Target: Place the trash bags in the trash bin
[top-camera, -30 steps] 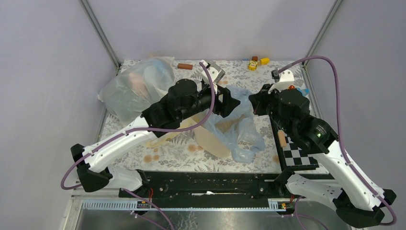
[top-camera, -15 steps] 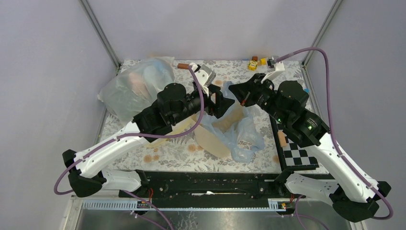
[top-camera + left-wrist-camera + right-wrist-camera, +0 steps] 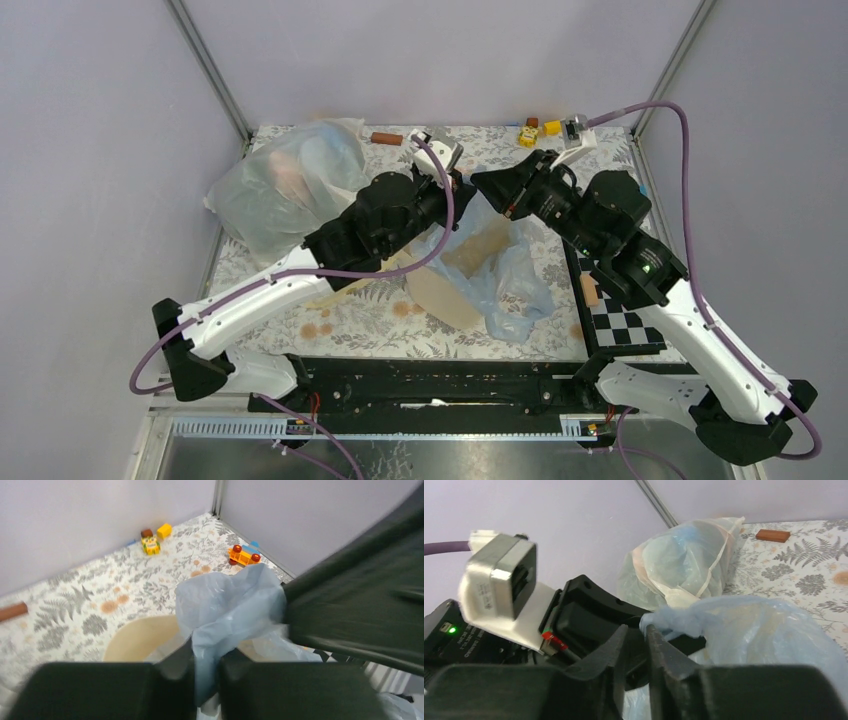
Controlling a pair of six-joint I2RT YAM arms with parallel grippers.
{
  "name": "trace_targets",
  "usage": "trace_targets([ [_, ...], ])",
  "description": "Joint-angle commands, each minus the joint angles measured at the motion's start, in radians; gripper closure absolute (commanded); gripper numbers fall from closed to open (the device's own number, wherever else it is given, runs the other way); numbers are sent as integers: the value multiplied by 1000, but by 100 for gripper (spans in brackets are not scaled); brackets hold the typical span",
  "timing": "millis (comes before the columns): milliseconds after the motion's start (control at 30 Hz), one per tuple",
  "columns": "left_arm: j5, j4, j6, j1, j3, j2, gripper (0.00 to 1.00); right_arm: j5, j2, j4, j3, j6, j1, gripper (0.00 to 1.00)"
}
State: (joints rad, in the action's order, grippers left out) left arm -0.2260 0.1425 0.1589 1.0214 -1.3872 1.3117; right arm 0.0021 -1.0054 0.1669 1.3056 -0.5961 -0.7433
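The cream-beige trash bin stands upright on the table with the pale blue trash bag draped in and over its mouth. My left gripper is above the bin, shut on a bunched neck of the trash bag, which rises between its fingers. The bin's rim shows just below. My right gripper faces the left one at close range. Its jaws stand slightly apart with nothing between them. The bag's bunched tip rests against the outer finger.
A bulky clear bag sits at the back left. A brown block and small yellow toys lie along the back edge, and an orange toy car is nearby. A checkerboard is at the right.
My left gripper moved right to the bag's raised top and closed on it. The right gripper's jaws, shut before, have parted a little.
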Motion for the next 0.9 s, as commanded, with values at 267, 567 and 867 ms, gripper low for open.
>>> trace_targets([
  [267, 5, 34, 118, -159, -5, -110, 100, 227, 124, 203, -31, 193, 0, 37],
  [567, 64, 112, 176, -251, -19, -124, 100, 109, 126, 476, 12, 170, 0, 0],
  [867, 95, 113, 207, -274, 8, -133, 100, 262, 249, 668, -26, 45, 1, 0],
])
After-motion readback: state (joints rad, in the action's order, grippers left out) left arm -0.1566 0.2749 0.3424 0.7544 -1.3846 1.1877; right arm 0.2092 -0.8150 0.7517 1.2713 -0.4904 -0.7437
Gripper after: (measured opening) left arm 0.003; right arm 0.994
